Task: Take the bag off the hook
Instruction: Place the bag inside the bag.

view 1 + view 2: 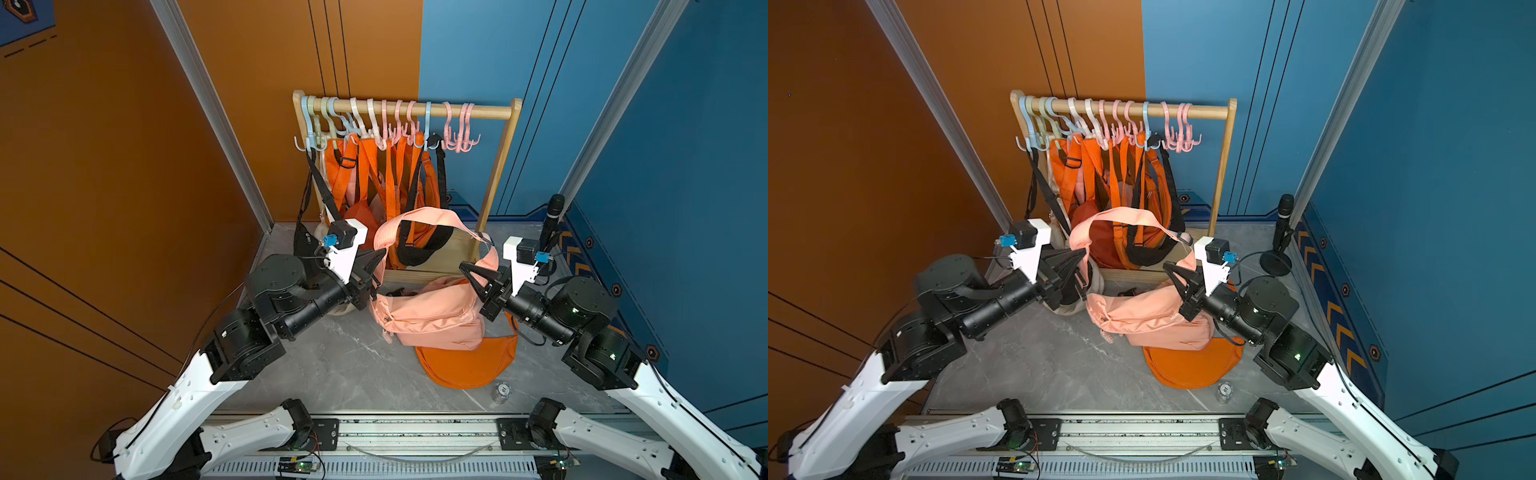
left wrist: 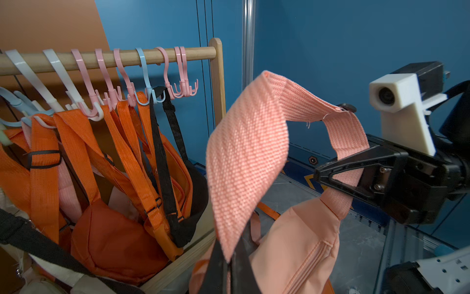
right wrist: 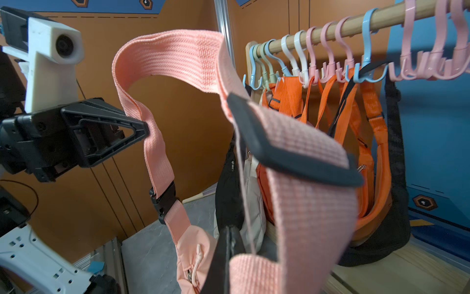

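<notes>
The pink bag (image 1: 428, 316) (image 1: 1150, 316) hangs from my grippers above the grey surface in front of the rack, partly over a flat orange bag. Its wide pink strap (image 1: 419, 216) (image 2: 244, 157) (image 3: 178, 53) arches up between my two grippers and touches none of the hooks (image 1: 457, 139) (image 1: 1179, 139) on the wooden rail (image 1: 478, 111). My left gripper (image 1: 380, 255) (image 1: 1081, 253) (image 2: 230, 262) (image 3: 146, 129) is shut on the strap's left end. My right gripper (image 1: 465, 266) (image 1: 1169, 266) (image 2: 318, 174) (image 3: 230, 229) is shut on the strap's right end, near its black slider (image 3: 287, 157).
Several orange bags (image 1: 374, 178) and a black bag (image 1: 419, 249) hang from the rack behind the strap. An orange bag (image 1: 465, 365) lies flat under the pink one. A microphone on a stand (image 1: 552, 220) stands at the back right, and a small clear bottle (image 1: 502, 390) near the front.
</notes>
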Controlling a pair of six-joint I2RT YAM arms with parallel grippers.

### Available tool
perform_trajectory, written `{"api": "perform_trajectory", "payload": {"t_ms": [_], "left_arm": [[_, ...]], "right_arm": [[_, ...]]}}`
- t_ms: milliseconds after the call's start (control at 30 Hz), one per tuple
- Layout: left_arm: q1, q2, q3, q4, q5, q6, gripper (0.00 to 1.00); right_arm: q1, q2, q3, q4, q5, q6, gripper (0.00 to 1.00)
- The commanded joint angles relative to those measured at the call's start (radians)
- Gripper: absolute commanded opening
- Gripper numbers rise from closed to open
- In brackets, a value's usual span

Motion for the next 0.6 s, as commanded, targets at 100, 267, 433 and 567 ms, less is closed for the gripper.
{"api": "perform_trajectory", "payload": {"t_ms": [100, 267, 433, 567], "left_arm": [[-0.098, -0.13, -0.116, -0.089, -0.166, -0.044, 0.0], [-0.145, -0.236, -0.231, -0.143, -0.247, -0.077, 0.0], [-0.158, -0.312, -0.329, -0.168, -0.278, -0.114, 0.0], [-0.159, -0.323, -0.397, -0.167, -0.294, -0.136, 0.0]], "right_arm": [[0.105, -0.092, -0.116, -0.024, 0.062, -0.027, 0.0], [0.193, -0.132, -0.234, -0.01, 0.133, 0.002, 0.0], [0.298, -0.161, -0.359, 0.026, 0.233, 0.022, 0.0], [0.327, -0.181, -0.443, 0.042, 0.31, 0.058, 0.0]]}}
